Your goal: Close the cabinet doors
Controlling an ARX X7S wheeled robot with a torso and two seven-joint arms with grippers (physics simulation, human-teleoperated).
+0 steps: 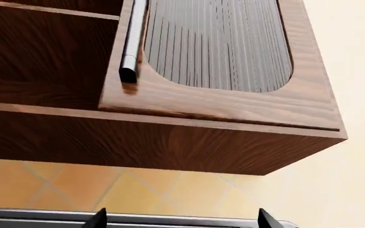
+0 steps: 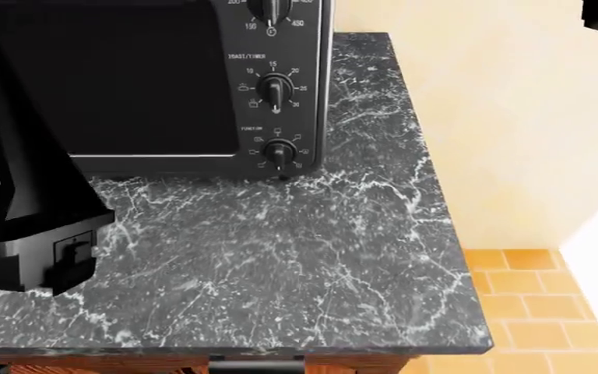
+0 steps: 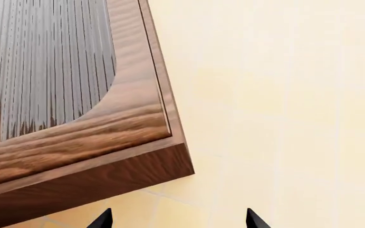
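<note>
Left wrist view alone shows the door handle (image 1: pixel 131 42).

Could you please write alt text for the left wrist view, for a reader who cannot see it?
A dark wooden wall cabinet seen from below, with one ribbed-glass door shut and bearing a metal bar handle, and an open shelf compartment beside it. The left gripper shows only its two dark fingertips, spread apart, over an orange tiled wall.
</note>
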